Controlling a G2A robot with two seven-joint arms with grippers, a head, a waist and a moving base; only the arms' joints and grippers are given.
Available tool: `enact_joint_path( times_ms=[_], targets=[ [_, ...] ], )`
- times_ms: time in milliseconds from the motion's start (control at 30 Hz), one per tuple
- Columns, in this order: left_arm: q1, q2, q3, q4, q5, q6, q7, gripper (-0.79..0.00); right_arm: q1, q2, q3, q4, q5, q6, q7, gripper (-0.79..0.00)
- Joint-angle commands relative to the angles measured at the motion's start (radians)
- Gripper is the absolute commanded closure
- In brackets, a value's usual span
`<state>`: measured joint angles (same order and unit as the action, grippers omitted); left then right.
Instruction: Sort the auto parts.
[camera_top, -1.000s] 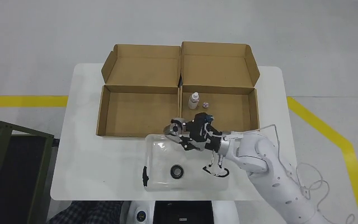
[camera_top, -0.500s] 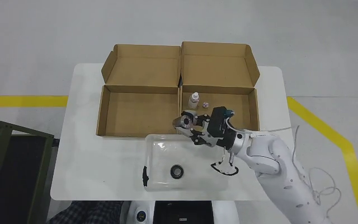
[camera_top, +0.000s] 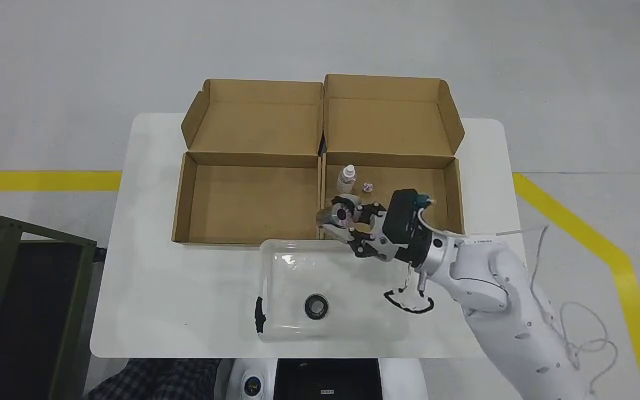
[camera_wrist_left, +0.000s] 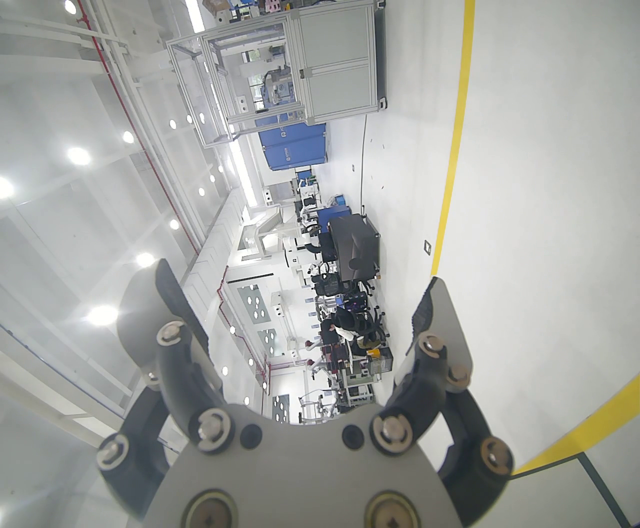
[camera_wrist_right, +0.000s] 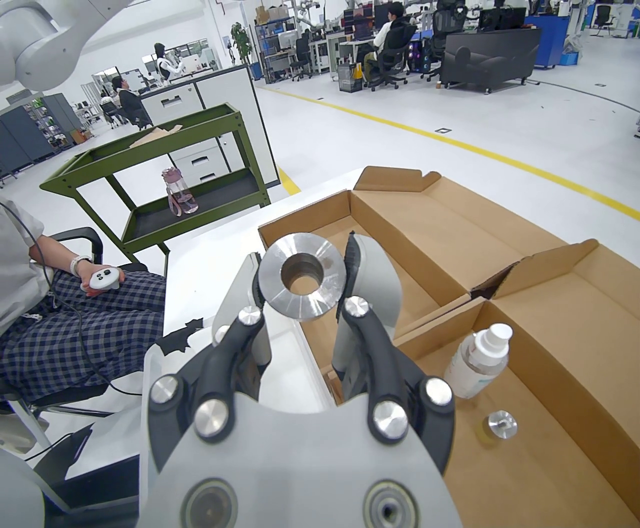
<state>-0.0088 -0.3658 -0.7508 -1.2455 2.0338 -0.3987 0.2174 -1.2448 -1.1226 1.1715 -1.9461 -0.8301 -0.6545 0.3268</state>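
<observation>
My right gripper (camera_wrist_right: 302, 280) is shut on a silver metal ring (camera_wrist_right: 303, 282) with a wide centre hole. In the top view the right gripper (camera_top: 343, 215) holds the ring (camera_top: 344, 212) over the near left corner of the right cardboard box (camera_top: 452, 208). That box holds a small white bottle (camera_top: 346, 179) (camera_wrist_right: 477, 361) and a small metal cap (camera_top: 367, 186) (camera_wrist_right: 502, 424). A dark bearing ring (camera_top: 318, 304) lies in the clear plastic bin (camera_top: 275, 262). My left gripper (camera_wrist_left: 300, 310) is open, pointing level across the hall with nothing between its fingers.
The left cardboard box (camera_top: 185, 205) stands open beside the right one, both with lids folded back. A black cable loop (camera_top: 407, 300) hangs from my right wrist. A green cart (camera_wrist_right: 150, 165) and a seated person's hand with a controller (camera_wrist_right: 102, 278) are beside the table.
My right gripper has carried the metal ring rightward and away from the bin, from above the bin's far edge to the right box's near left corner.
</observation>
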Motion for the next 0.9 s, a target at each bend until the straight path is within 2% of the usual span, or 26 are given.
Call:
enact_joint_path(
  times_ms=[0, 367, 867],
  targets=[
    [0.000, 0.000, 0.000, 0.000, 0.000, 0.000, 0.000, -0.785, 0.016, -0.002, -0.017, 0.011, -0.010, 0.000, 0.010, 0.000],
    [0.000, 0.000, 0.000, 0.000, 0.000, 0.000, 0.000, -0.785, 0.159, -0.032, -0.146, 0.119, -0.062, 0.065, 0.023, 0.000],
    [0.000, 0.000, 0.000, 0.000, 0.000, 0.000, 0.000, -0.785, 0.383, -0.111, -0.348, 0.346, -0.190, 0.299, 0.057, 0.000]
  ],
)
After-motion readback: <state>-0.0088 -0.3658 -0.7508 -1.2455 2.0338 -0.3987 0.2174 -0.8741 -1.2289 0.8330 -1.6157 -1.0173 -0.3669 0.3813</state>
